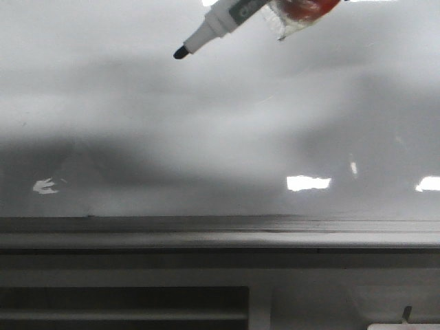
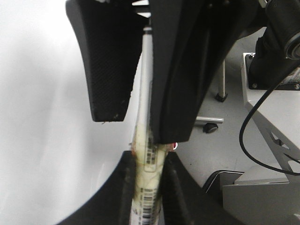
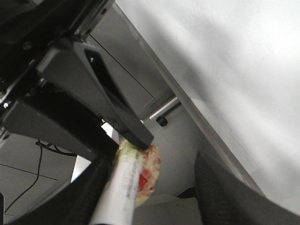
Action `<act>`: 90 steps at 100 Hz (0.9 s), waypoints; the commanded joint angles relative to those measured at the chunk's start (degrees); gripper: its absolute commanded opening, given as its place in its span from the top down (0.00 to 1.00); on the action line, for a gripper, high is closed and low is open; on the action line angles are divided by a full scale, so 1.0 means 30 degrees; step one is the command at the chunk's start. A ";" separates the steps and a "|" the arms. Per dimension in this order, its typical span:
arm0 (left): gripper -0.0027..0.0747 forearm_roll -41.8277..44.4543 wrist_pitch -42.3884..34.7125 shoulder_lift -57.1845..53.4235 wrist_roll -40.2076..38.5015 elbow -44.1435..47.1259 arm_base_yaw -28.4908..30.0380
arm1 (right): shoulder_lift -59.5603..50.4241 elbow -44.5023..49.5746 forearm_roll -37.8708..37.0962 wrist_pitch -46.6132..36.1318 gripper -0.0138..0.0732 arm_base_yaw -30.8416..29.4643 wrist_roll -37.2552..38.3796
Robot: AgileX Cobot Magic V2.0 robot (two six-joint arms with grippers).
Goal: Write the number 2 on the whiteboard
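- Above the whiteboard's (image 1: 220,124) grey ledge (image 1: 220,237), near the upper edge of the front view, you see a marker (image 1: 218,22) angled down with its black tip (image 1: 181,52) pointing away from the ledge's right end.
- No number 2 shows on the whiteboard; the surface carries only glare patches and shadows. Judged from that, writing is not yet begun.
- Whether the tip touches the whiteboard, you cannot tell from the front view; it looks just off the surface.
- Left gripper (image 2: 149,164): the marker barrel sits pinched between its lower fingers, so the claw reads as clamped on the marker.
- Right gripper (image 3: 145,183): the marker's taped, red-and-yellow end lies against one finger (image 3: 89,197); the other finger (image 3: 220,192) stands apart from it. You cannot tell if this claw is clamped.
- Risk: too much push toward the whiteboard could let the marker slide in the fingers, since the taped wrap looks soft and uneven.
- Risk: too little contact gives a broken stroke; a shallow tip angle would cause skipping on the glossy surface.
- Risk: two claws near one barrel may fight each other and twist the tip off line.
- Writing: barcode labels show on the barrel in the left wrist view; the digits are too small to read. No brand is legible.
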 commanded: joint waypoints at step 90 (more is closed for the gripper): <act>0.36 -0.0503 -0.1233 -0.0513 -0.0062 -0.1324 -0.0108 | -0.0289 -0.0638 0.1213 0.0710 0.91 0.0466 -0.0253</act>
